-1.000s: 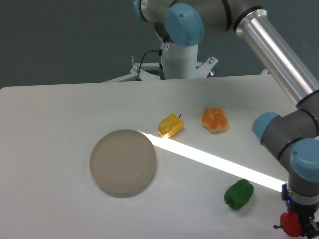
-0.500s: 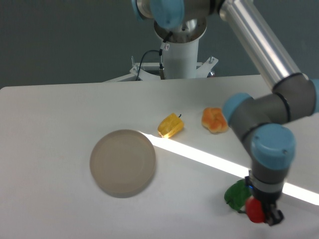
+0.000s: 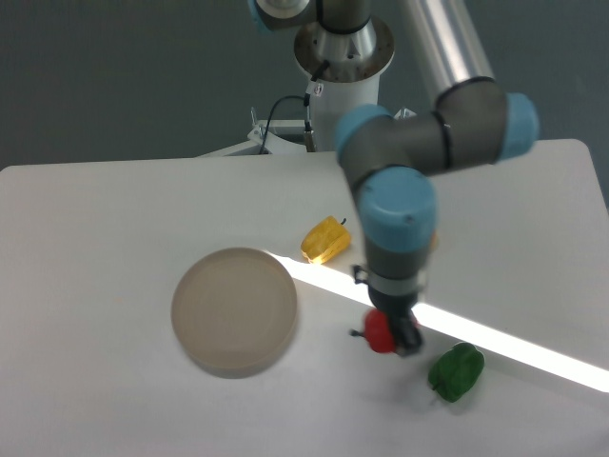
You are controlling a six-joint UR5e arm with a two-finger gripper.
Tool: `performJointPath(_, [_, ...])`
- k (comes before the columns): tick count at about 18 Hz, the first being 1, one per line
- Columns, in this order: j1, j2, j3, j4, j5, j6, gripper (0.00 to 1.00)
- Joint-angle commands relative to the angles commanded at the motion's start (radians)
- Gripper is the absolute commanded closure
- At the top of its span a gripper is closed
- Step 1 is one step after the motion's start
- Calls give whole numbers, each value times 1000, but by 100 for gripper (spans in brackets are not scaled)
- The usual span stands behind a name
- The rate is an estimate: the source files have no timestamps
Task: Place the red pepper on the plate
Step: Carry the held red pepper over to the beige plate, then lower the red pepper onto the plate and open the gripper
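Counting across the white bench (image 3: pixel 114 209): one beige plate (image 3: pixel 234 310), one green pepper (image 3: pixel 456 371), one yellow pepper (image 3: pixel 325 240) and one red pepper (image 3: pixel 380 331). An orange item is mostly hidden behind the arm. The hand (image 3: pixel 392 333) is clamped on the red pepper, held between plate and green pepper, nothing between it and the plate. Since a second ago, it has travelled left from the bench's near right corner.
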Motion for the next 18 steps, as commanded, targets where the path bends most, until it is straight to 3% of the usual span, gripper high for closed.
performJointPath(6, [-71, 3, -72, 17, -61, -109, 52])
performJointPath(9, [-109, -1, -98, 61, -72, -163, 52])
performJointPath(13, [-118, -14, -170, 202, -123, -230, 52])
performJointPath(18, [-135, -32, -187, 215, -156, -281, 52])
